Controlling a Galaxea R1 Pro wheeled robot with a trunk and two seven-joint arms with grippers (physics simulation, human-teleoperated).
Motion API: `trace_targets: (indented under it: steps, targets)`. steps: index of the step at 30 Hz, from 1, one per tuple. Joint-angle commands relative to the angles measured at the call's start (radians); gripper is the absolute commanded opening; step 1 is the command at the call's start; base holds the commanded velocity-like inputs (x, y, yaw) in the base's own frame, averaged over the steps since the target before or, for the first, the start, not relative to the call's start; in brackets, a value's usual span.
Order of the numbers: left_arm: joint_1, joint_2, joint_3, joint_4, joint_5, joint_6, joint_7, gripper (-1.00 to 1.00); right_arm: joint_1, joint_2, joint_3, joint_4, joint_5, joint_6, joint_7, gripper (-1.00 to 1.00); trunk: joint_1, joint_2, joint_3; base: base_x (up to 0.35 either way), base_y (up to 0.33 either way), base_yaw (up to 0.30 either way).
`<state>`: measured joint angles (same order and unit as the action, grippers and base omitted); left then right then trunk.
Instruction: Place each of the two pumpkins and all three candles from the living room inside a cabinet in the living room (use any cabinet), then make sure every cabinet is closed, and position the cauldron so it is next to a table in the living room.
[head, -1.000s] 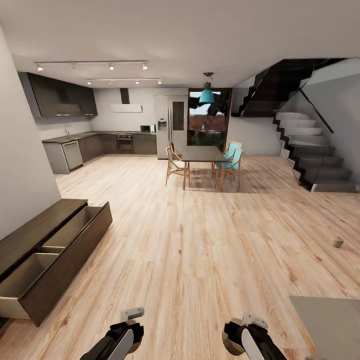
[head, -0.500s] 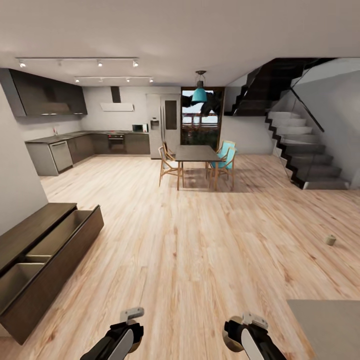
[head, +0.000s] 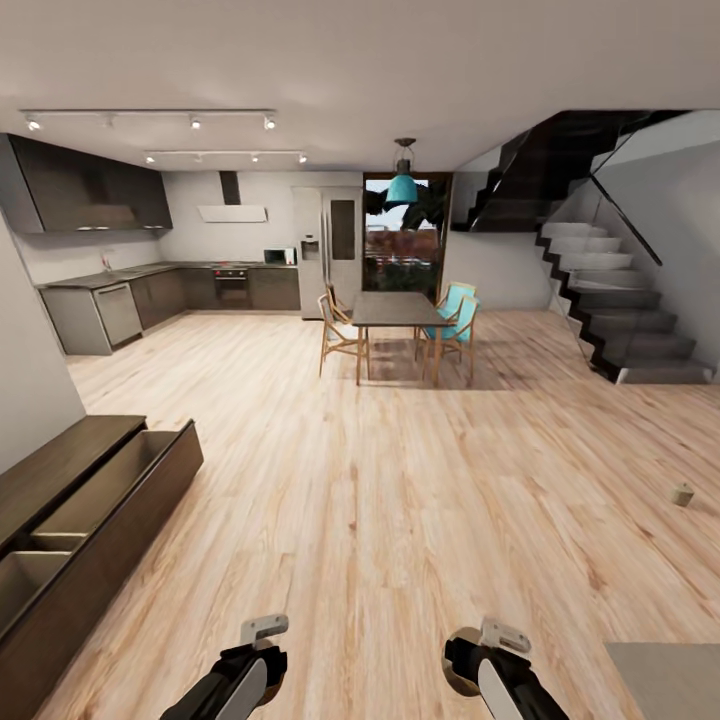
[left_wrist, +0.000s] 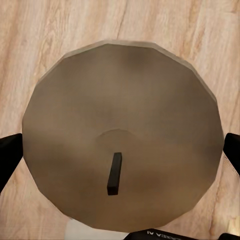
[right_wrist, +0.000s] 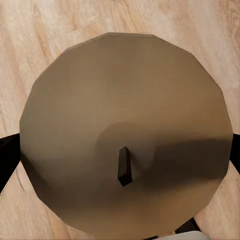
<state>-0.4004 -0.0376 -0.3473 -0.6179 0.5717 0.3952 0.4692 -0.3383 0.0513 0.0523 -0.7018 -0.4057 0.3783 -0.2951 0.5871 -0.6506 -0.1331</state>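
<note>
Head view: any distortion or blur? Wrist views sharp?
Head view: wide-angle stretch at the edges, staircase leaning; far candle tiny, soft. Left wrist view: candle top looms close, evenly lit, wick crisp. Right wrist view: candle with a darker shadow band beside its wick.

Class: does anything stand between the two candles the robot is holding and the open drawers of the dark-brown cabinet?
Nothing visible. One stubby grey-beige candle sits in the left jaws, a second candle in the right. Only bare wood floor lies between them and the open drawers of the long dark-brown wood cabinet.
</note>
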Motion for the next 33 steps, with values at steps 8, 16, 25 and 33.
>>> trace_targets:
  steps: [8, 16, 25, 33]
  targets:
    - [-0.001, 0.001, -0.006, 0.0, 0.007, 0.002, 0.009, -1.0, -0.001, -0.004, 0.005, 0.03, -0.008, 0.0, -0.01, -1.0, 0.001, -0.001, -0.002, 0.347, 0.0, 0.0]
    - [-0.001, 0.0, -0.006, 0.0, 0.006, 0.001, 0.009, -1.0, -0.001, -0.002, 0.005, 0.075, -0.009, -0.067, -0.01, -1.0, 0.001, -0.001, -0.002, 0.347, 0.0, 0.0]
    - [0.0, 0.001, -0.006, 0.0, 0.005, 0.001, 0.009, -1.0, -0.001, 0.002, 0.004, 0.083, -0.012, -0.07, -0.01, -1.0, 0.001, -0.001, -0.002, 0.347, 0.0, 0.0]
    - [-0.001, -0.001, -0.006, 0.0, 0.007, 0.001, 0.009, -1.0, -0.002, 0.001, 0.003, 0.085, -0.013, -0.061, -0.009, -1.0, 0.001, -0.001, -0.011, 0.191, 0.0, 0.0]
